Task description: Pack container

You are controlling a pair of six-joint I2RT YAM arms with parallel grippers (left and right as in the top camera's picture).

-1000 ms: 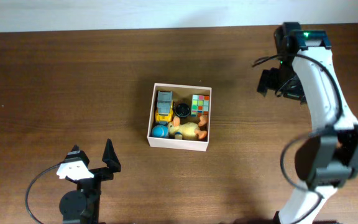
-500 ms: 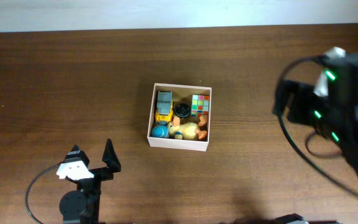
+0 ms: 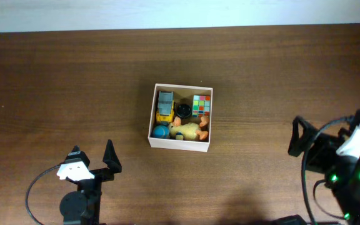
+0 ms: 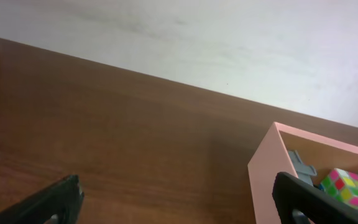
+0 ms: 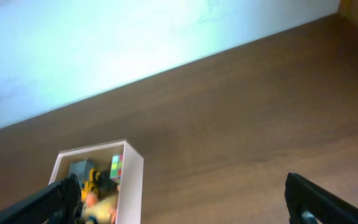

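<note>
- The left fingers (image 3: 110, 156) are at the near left of the tabletop (image 3: 55, 75), spread wide with nothing between them, well apart from the container.
- The container (image 3: 180, 143) stands open-topped in the middle of the tabletop. It holds a yellow toy truck (image 3: 164, 107), a blue ball (image 3: 160, 131), a yellow duck (image 3: 190, 130) and a colour cube (image 3: 201, 104).
- The right fingers (image 3: 296, 139) are at the near right, also spread wide and empty, well apart from the container.
</note>
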